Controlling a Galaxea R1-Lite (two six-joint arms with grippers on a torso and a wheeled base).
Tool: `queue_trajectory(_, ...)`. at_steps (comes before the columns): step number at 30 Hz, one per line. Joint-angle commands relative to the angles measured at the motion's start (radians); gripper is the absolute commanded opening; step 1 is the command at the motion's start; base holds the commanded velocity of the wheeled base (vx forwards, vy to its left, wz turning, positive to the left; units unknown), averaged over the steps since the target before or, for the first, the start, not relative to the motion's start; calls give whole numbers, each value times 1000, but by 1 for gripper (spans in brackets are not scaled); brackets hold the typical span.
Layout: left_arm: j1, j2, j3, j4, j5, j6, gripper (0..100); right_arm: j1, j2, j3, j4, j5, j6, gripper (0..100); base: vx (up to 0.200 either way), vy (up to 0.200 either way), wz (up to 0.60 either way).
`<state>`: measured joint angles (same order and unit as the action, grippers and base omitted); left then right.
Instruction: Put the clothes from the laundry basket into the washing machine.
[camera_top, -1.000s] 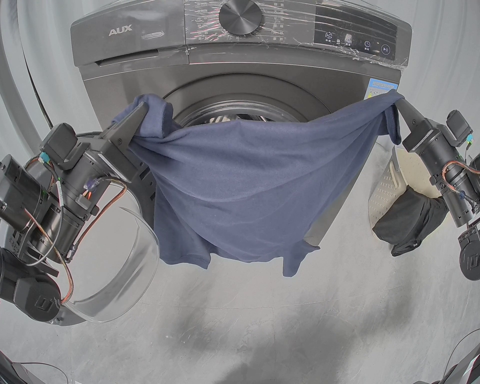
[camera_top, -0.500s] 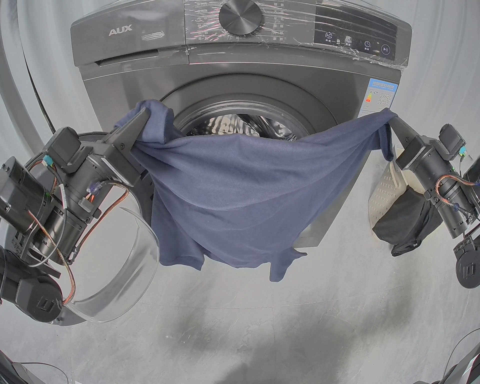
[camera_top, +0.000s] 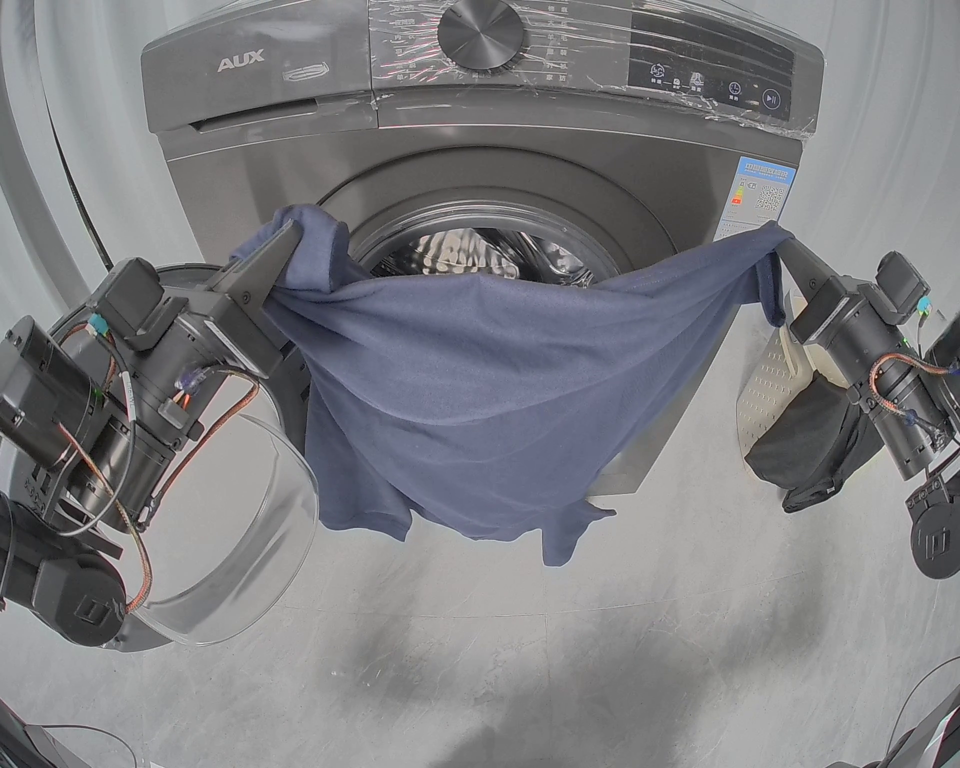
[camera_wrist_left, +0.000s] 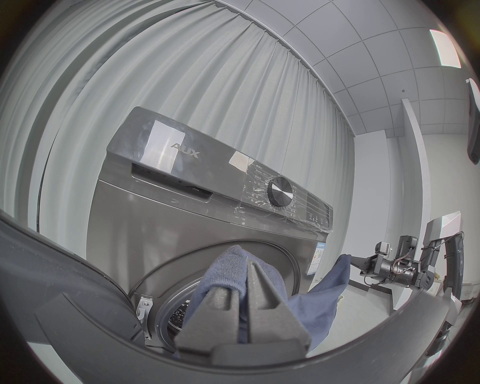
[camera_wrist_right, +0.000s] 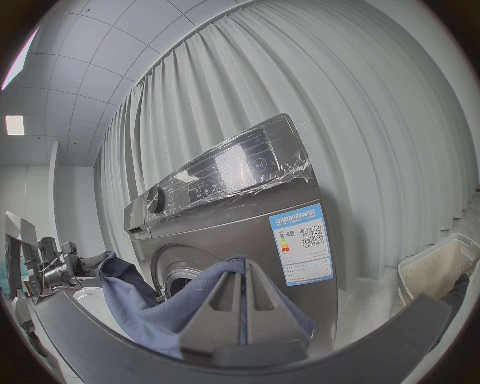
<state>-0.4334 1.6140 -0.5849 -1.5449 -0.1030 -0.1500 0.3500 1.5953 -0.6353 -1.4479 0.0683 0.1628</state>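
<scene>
A navy blue shirt hangs stretched between both arms in front of the grey washing machine. My left gripper is shut on one upper corner; in the left wrist view the cloth bunches over the left gripper. My right gripper is shut on the other corner, and the right wrist view has fabric draped over the right gripper. The drum opening shows above the shirt's sagging top edge. The white laundry basket stands at the machine's right with a black garment hanging over its rim.
The machine's round glass door is swung open to the left, below my left arm. Grey curtains hang behind the machine. Bare grey floor lies in front.
Over the last second the right gripper came down and slightly inward, so the shirt's top edge sagged and uncovered the drum opening. The left gripper shifted only slightly.
</scene>
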Motion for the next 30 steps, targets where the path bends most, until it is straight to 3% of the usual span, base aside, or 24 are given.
queue_trajectory(1,-11,14,-1,0,0,0,0,1,6,22,0,2,0,0,0,0,0)
queue_trajectory(7,-136,44,-50,-1,8,0,0,50,74,121,-6,13,1,0,0,0,0)
queue_trajectory(12,-166,70,-67,-1,8,0,0,103,178,152,-17,53,-3,0,0,0,0)
queue_trajectory(13,-166,75,-69,-1,8,0,0,112,190,158,-9,54,-6,100,0,0,0)
queue_trajectory(17,-166,78,-75,-1,9,3,0,141,216,212,-5,59,-12,100,0,0,0)
queue_trajectory(23,-168,83,-75,-1,9,4,0,126,241,292,-5,90,-51,100,0,0,0)
queue_trajectory(30,-168,93,-75,-1,9,4,0,164,318,246,-20,94,-52,100,0,0,0)
